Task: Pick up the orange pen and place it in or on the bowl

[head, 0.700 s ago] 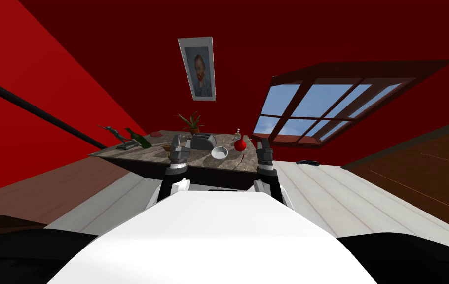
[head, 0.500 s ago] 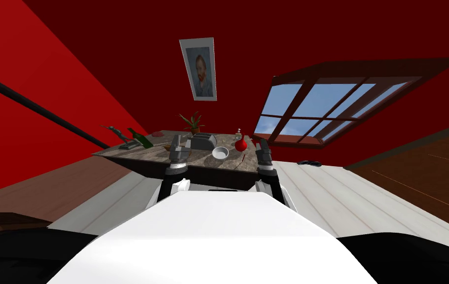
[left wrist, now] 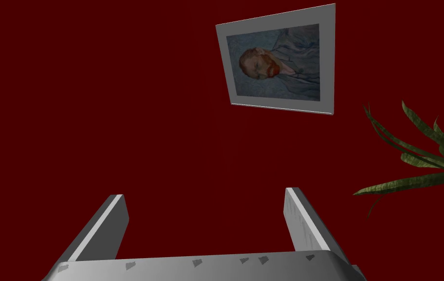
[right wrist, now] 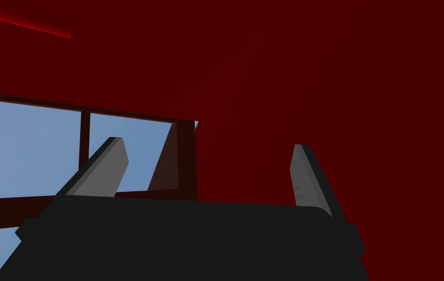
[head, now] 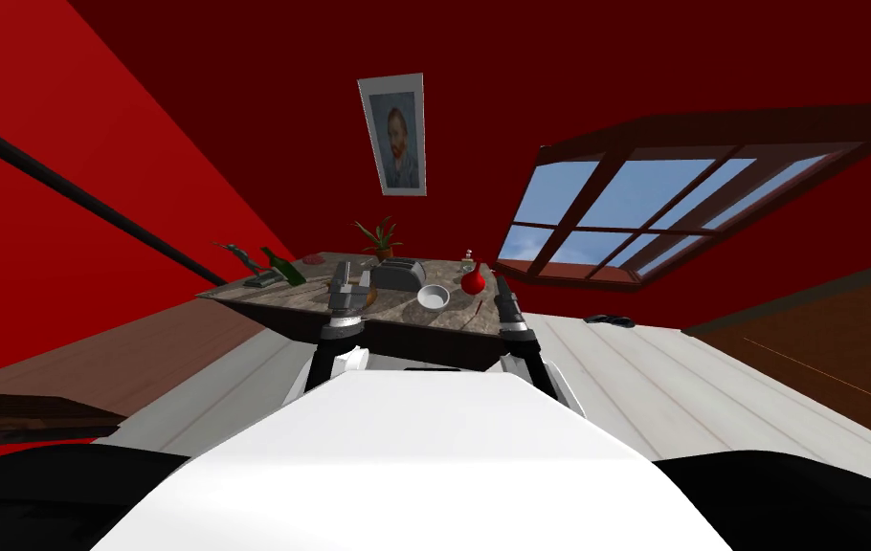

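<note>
Over on the desk [head: 400,311], the pen [head: 478,307] lies as a thin reddish-orange sliver near the front edge, just beside the white bowl [head: 433,297] and in front of a red flask [head: 472,282]. Looks like the approach step: nothing's picked up yet and both arms are raised at the desk's near edge. So the left claw [head: 351,279] is released and empty, and the right claw [head: 501,287] is the same, spread wide. The right one sits nearest the pen, so the guess is it has to tip down over the desk, line up across the pen and close low, since something that thin is easy to miss. Head view gives the desk layout. Both wrist views point up at the red wall instead, but they make the parted fingers [left wrist: 106,224] plain, and the left one catches the plant [left wrist: 426,156] leaves.
</note>
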